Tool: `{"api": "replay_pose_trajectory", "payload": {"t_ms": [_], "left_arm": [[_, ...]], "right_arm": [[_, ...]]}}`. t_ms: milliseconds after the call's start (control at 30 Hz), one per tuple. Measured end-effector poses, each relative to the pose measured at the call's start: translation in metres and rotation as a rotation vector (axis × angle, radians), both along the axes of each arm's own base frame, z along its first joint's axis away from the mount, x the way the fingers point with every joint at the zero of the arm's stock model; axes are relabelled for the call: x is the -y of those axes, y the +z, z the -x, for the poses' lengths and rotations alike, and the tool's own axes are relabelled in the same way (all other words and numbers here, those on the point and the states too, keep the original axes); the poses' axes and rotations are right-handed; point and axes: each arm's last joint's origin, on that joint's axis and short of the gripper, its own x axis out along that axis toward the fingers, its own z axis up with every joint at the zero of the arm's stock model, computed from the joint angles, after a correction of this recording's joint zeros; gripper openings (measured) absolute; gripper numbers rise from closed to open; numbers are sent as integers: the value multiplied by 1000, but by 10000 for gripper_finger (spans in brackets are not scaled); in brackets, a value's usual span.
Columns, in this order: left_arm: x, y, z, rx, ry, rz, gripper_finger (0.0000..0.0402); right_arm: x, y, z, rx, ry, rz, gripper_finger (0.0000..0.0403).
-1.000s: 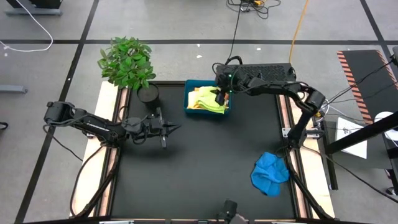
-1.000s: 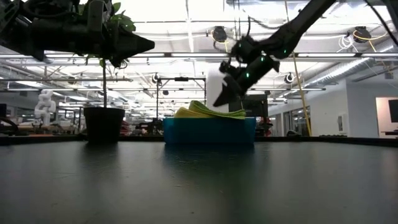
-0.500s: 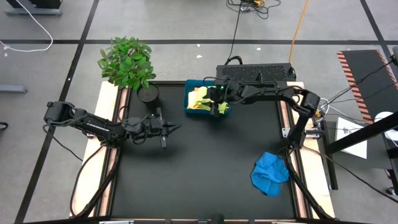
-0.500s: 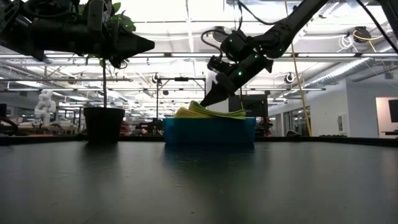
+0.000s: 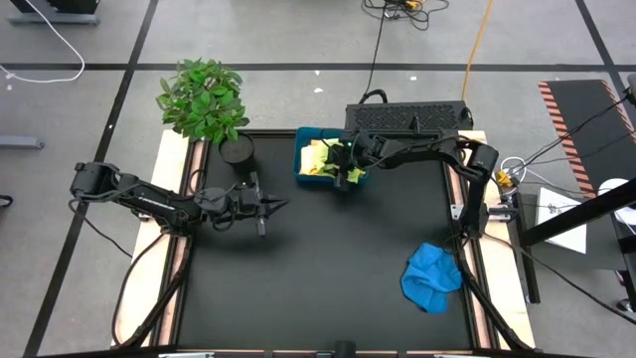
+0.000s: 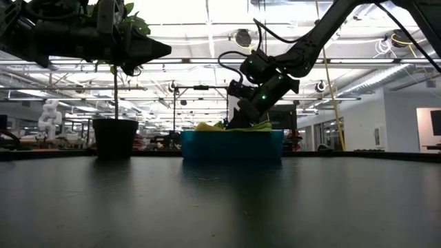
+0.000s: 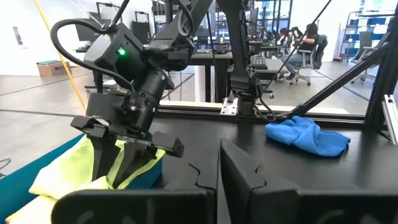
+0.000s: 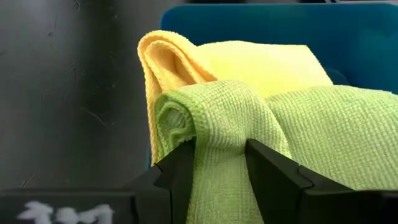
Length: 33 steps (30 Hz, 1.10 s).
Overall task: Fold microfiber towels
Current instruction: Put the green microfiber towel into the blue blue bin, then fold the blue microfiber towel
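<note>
A teal-blue tray [image 5: 301, 151] at the table's far middle holds a stack of microfiber towels, with a lime green towel [image 8: 305, 124] over a pale yellow one [image 8: 249, 62]. My right gripper [image 8: 219, 163] slants down into the tray, open, with a raised fold of the green towel between its fingers. A blue towel [image 5: 431, 276] lies crumpled on the table at the near right. My left gripper [image 5: 281, 205] hovers shut and level over the table's left half, holding nothing. My right gripper straddles a bunched fold of the lime green towel [image 8: 217, 134] near the towel's end. The cloth fills the gap and touches both fingers' inner faces. The fingers come slanting down from the table's right and far side [image 7: 118, 174]. The towel rests on the stack in the tray.
A potted plant [image 5: 204, 99] stands at the far left corner, its dark pot [image 6: 114, 138] just left of the tray. Wooden rails [image 5: 171, 249] run along the table's left and right edges. The black tabletop [image 5: 318, 278] lies bare between the tray and the blue towel.
My right gripper has come down toward the table's left and near side, from above the tray's far right corner into the towels, tipping further downward. Its finger gap has widened. The top of the stack now stands lower above the tray's rim.
</note>
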Motion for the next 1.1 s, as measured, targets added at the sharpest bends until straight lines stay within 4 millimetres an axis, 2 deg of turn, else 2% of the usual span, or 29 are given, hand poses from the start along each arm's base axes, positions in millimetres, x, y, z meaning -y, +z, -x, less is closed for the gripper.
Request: {"api": "replay_pose_trajectory", "payload": {"t_ms": [133,267,400,567,667,767,867,1000,1100], "left_arm": [[0,0,0,0,0,0,12],[0,0,0,0,-1,0,3],[0,0,0,0,-1,0,13],[0,0,0,0,-2,0,22],[0,0,0,0,-2,0,17],[1,0,0,-1,-23,-4,9],[2,-1,0,-7,-71,-3,4],[3,-4,-1,-38,-99,-1,4],[2,-4,0,-45,-82,1,14]], "right_arm": [[0,2,0,4,-2,3,141],[-2,15,3,21,-3,14,141],[-8,44,12,51,3,31,141],[-26,93,40,51,9,28,141],[-46,119,59,57,17,2,141],[-75,128,74,53,74,-16,141],[-109,122,87,-67,141,-57,141],[-150,105,106,-359,77,-166,141],[-177,97,117,-500,53,-249,141]]}}
